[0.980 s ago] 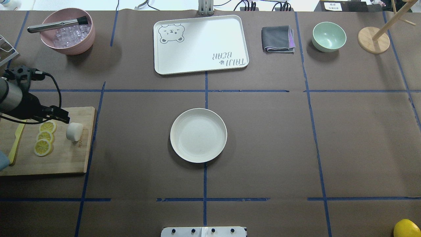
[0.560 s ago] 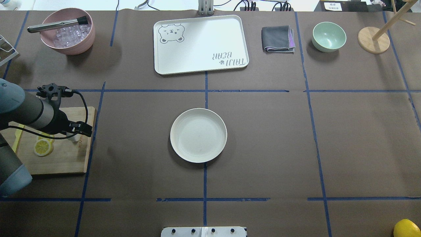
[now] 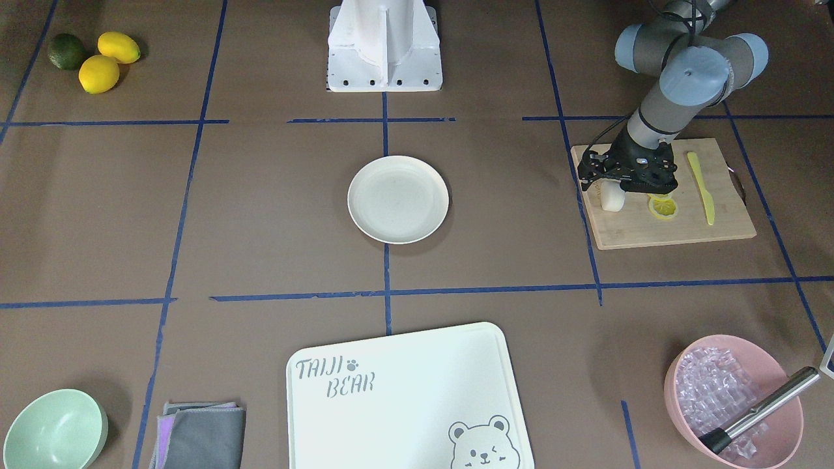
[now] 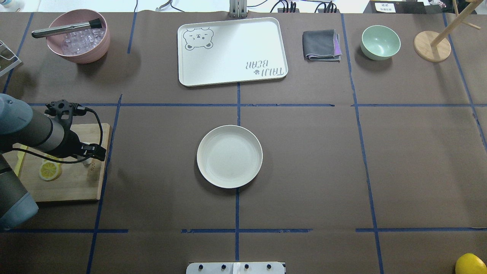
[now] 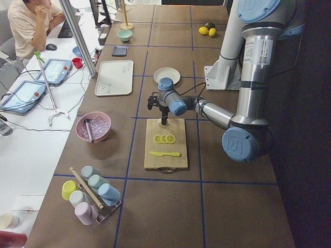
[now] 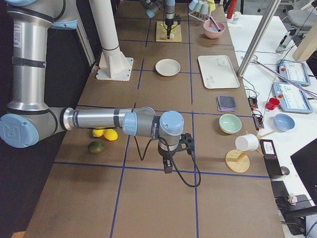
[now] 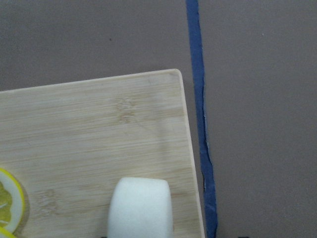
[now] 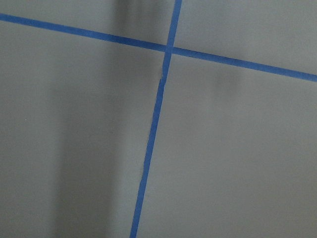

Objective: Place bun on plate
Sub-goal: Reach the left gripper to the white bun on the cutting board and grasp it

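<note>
The white bun (image 7: 141, 208) stands on the wooden cutting board (image 7: 74, 134) near its corner, at the bottom middle of the left wrist view. My left gripper (image 3: 613, 187) hangs right over the bun (image 3: 611, 198), open, with the fingers apart at its sides. From overhead the left gripper (image 4: 91, 155) covers most of the bun (image 4: 88, 160). The round cream plate (image 4: 229, 156) sits bare in the middle of the table, well to the right of the board. My right gripper (image 6: 168, 166) shows only in the exterior right view, low over bare table; I cannot tell whether it is open or closed.
Lemon slices (image 4: 50, 170) and a yellow knife (image 3: 702, 189) lie on the board beside the bun. A pink bowl of ice (image 4: 78, 36), the bear-printed board (image 4: 232, 51), a folded cloth (image 4: 321, 45) and a mint-green bowl (image 4: 380, 42) line the far edge.
My left arm has swung across the cutting board and come over the bun, which now is mostly hidden from overhead. In the last half second it barely shifted.
</note>
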Motion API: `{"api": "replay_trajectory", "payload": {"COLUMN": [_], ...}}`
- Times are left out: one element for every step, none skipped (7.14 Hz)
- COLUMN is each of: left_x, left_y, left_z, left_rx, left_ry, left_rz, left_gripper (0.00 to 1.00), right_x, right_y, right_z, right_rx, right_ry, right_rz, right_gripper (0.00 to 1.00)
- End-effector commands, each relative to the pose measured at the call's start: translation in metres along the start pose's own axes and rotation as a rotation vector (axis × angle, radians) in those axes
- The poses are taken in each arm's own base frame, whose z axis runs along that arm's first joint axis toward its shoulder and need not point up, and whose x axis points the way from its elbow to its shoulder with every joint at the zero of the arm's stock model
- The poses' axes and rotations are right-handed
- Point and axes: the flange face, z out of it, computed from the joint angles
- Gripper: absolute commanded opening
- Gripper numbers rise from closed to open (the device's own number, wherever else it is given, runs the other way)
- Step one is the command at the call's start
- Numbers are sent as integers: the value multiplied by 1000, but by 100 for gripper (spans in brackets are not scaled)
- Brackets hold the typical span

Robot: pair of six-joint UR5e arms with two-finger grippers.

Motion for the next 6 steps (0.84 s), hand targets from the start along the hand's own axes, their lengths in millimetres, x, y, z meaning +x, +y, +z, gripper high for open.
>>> {"api": "replay_trajectory", "payload": {"left_x": [-1,-1,-1,-1,6,35], "left_y": [0,-1,-2,-4,-6,-17], "left_z": [0,-1,-4,-7,-17,-36], "left_rx": [0,3,7,11,9,9], "left_ry": [-2,-1,2,1,-5,-8], "left_rz": [-1,-2,-2,-7,-16,-33], "left_gripper": [50,25,8,7,7,7], "right_x": [0,0,0,0,0,0], "right_y": [1,1,1,1,1,1], "right_z": [1,1,1,0,0,0], "right_rx": [-1,-1,-1,0,0,0], "right_ry": [-1,-1,-2,-2,-2,-2], "right_rz": [3,1,3,2,2,2], "right_gripper": [100,100,100,100,100,100]}}
